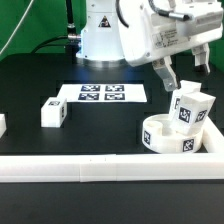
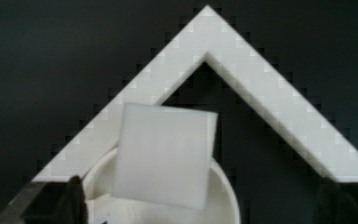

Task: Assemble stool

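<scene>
The round white seat disc [image 1: 168, 136] lies at the exterior view's right, in the corner of the white rails. A white leg block [image 1: 190, 108] with a square tag stands tilted in the disc. My gripper [image 1: 183, 76] hangs just above that leg, open, and its dark fingers [image 1: 166, 74] do not touch it. In the wrist view the leg block [image 2: 165, 150] rises from the seat disc [image 2: 215, 196] between the spread jaws of the gripper [image 2: 197, 212], with a gap on each side. A second leg block [image 1: 53, 112] lies loose at the exterior view's left.
The marker board [image 1: 103, 93] lies flat in the middle, in front of the robot base. A long white rail [image 1: 90, 166] runs along the front and another rail [image 1: 214, 130] along the right; they meet in a corner [image 2: 208, 28]. Another white part [image 1: 2, 125] shows at the left edge.
</scene>
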`<action>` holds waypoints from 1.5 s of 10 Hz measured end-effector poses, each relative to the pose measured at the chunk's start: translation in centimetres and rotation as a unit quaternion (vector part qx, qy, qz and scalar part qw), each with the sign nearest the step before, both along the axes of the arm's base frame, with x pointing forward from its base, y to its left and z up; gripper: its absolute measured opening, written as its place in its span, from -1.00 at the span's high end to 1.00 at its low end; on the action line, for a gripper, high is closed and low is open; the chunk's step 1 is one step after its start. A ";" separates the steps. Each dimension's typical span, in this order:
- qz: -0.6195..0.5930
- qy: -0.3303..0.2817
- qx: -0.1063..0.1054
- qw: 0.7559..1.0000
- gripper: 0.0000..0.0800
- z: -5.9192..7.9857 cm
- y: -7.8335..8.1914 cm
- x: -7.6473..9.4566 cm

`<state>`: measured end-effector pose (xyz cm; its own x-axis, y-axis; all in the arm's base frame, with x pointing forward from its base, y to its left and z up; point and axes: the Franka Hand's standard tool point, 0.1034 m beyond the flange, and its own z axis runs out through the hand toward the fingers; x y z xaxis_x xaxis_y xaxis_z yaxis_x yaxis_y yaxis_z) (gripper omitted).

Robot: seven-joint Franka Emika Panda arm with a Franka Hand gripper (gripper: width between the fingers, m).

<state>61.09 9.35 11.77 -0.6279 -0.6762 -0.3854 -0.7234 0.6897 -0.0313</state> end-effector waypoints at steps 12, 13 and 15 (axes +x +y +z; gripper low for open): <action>0.466 -0.105 -0.133 0.868 -0.62 0.0 0.4 0.4; 0.522 -0.112 -0.151 0.832 -0.62 0.0 0.4 0.3; 0.652 -0.122 -0.187 0.724 -0.62 -0.1 0.9 0.1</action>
<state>61.17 10.21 11.69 0.6957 -0.7182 -0.0148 -0.6931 -0.6657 -0.2764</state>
